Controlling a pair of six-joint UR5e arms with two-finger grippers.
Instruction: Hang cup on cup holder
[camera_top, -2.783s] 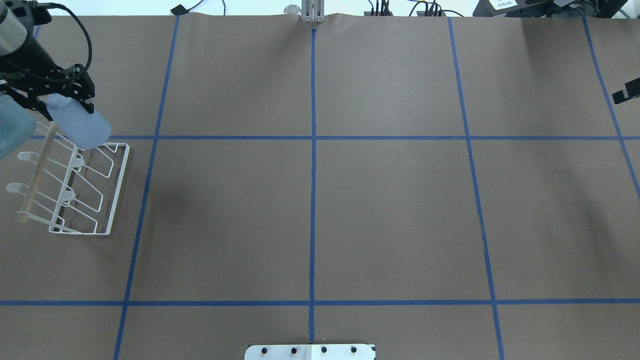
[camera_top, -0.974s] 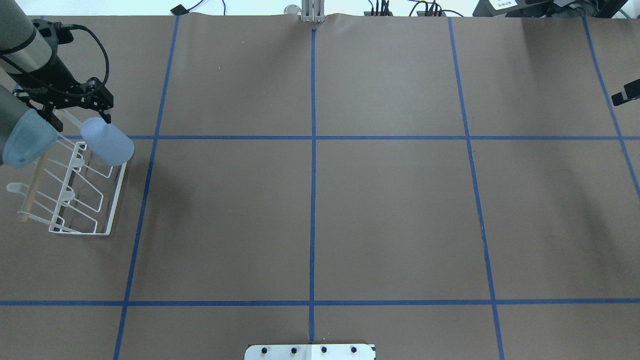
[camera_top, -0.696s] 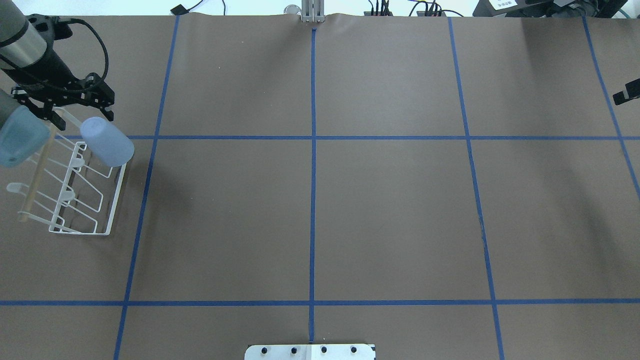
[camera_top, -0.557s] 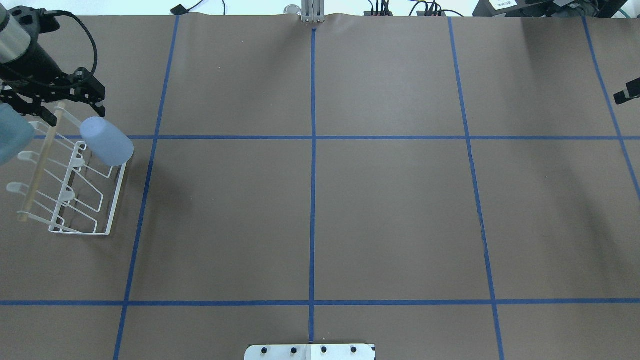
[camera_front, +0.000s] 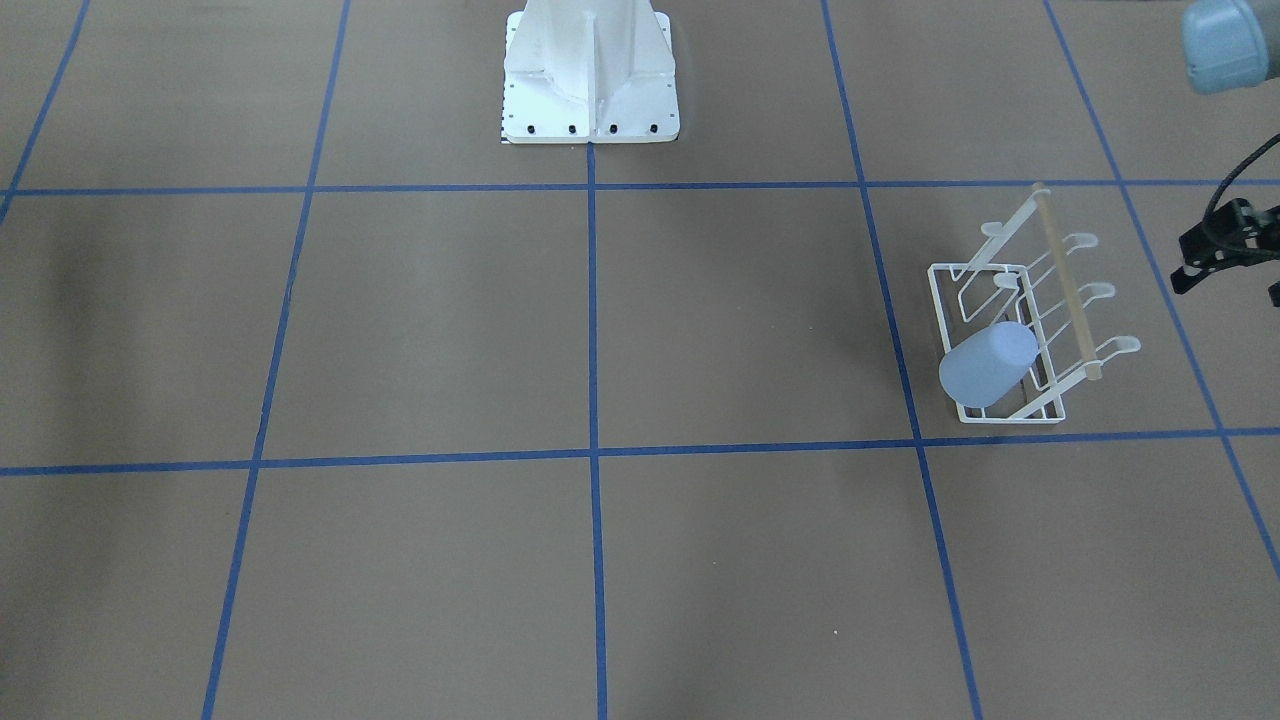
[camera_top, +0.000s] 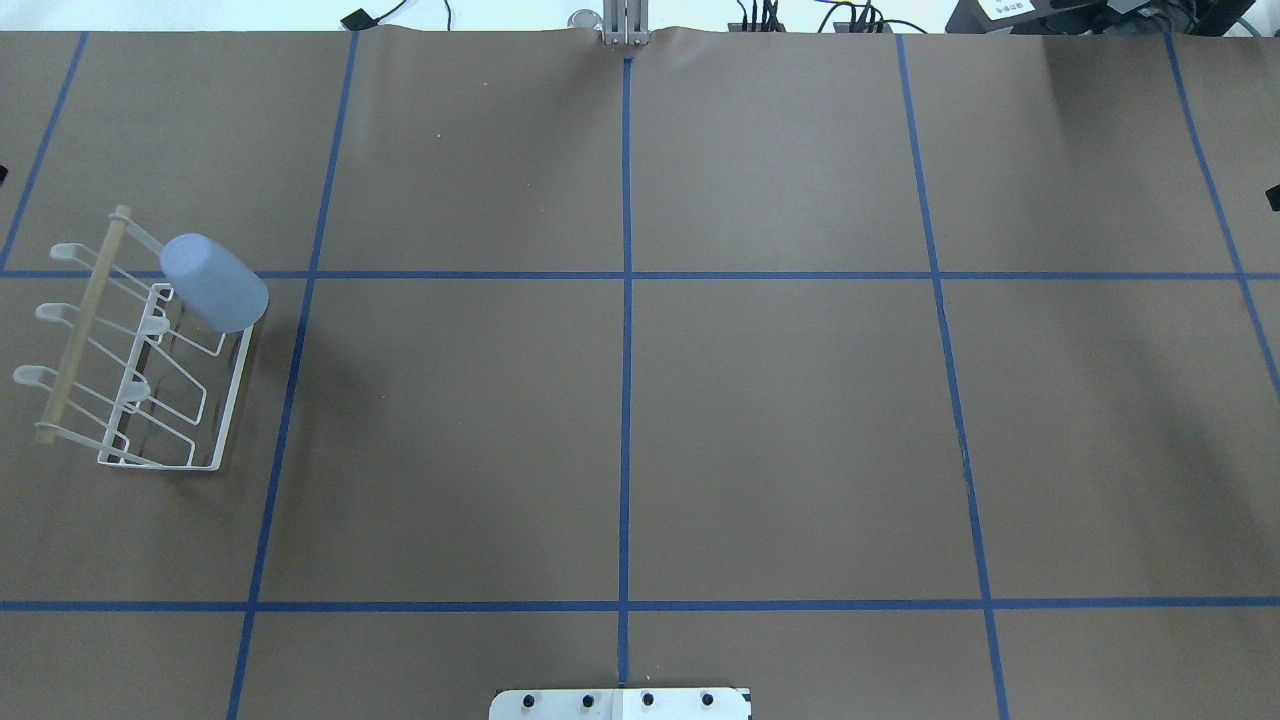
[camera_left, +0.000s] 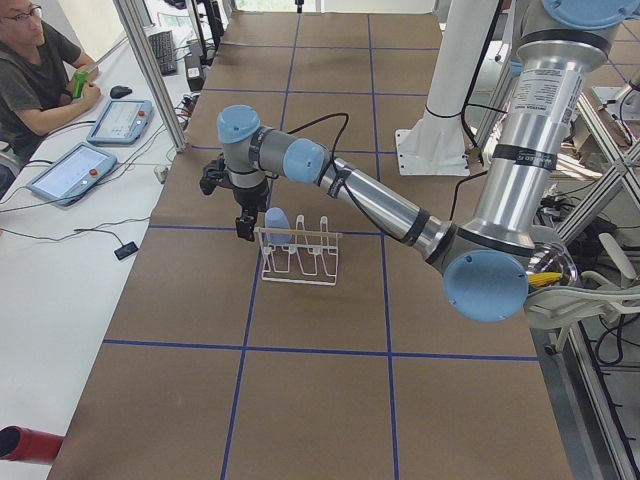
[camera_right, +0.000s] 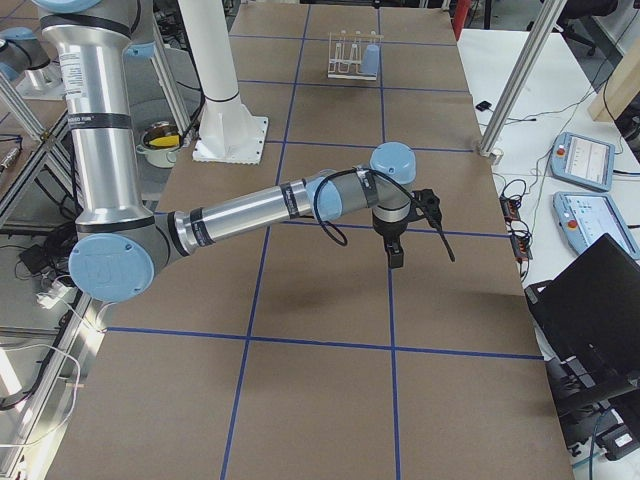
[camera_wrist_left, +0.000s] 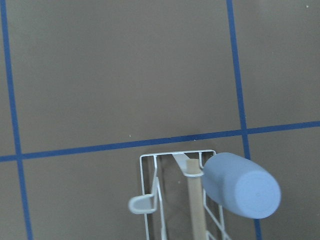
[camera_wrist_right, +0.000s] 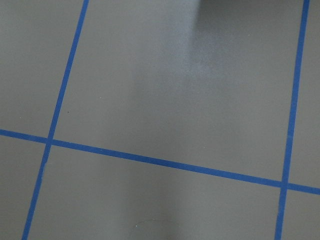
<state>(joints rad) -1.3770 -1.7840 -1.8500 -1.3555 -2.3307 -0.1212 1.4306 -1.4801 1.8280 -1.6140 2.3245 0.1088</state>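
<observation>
The pale blue cup (camera_top: 215, 283) hangs upside down, tilted, on a far-end prong of the white wire cup holder (camera_top: 205, 400) at the table's left. Both show in the front view, cup (camera_front: 987, 364) and holder (camera_front: 1000, 270), and in the left wrist view, cup (camera_wrist_left: 242, 185) and holder (camera_wrist_left: 145, 165). My left gripper (camera_front: 1228, 285) is open and empty, apart from the rack, at that view's right edge. My right gripper (camera_right: 395, 245) hangs over bare table far from the rack; I cannot tell whether it is open or shut.
The white bolted pedestal base (camera_front: 590, 80) stands at the robot's side of the table. Blue tape lines grid the brown table cover. An operator (camera_left: 30, 70) sits at a side desk with tablets, beyond a metal post (camera_left: 150, 70).
The left gripper carried the cup onto the far-end prong, let go of it and drew back left, out of the overhead view. The cup stays on the rack.
</observation>
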